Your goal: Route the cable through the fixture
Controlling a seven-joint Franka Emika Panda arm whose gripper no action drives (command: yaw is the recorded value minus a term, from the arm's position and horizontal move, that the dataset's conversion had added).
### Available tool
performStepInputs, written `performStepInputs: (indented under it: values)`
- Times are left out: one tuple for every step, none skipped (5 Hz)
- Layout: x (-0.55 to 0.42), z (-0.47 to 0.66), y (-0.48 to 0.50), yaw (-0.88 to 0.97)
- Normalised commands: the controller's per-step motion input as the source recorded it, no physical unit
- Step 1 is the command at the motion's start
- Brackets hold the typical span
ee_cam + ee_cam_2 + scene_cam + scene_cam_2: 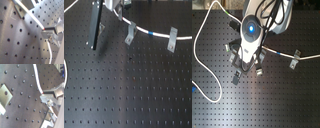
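The white cable (161,34) runs from the gripper at the top of the first exterior view, past a grey bracket fixture (130,34), its blue band (151,33) and a second bracket (172,39), to the first exterior view's right edge. In the second exterior view the cable (309,58) leaves the arm rightward past the blue band (278,52) and a bracket (294,63). In both wrist views the gripper (45,31) (44,95) is shut on the cable (30,15) (37,79), close above the board. A bracket (18,11) (5,94) stands near it.
A black upright post (96,25) stands at the first exterior view's left. The slack cable makes a wide loop (198,65) at the second exterior view's left. More small brackets (237,77) stand around the arm's hand (251,30). The black perforated board (129,90) stretches to the front.
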Motion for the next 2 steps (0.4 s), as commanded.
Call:
performStepInputs:
  values:
    - [-0.005,0.00,-0.009,0.00]
    - [0.017,-0.23,0.031,0.07]
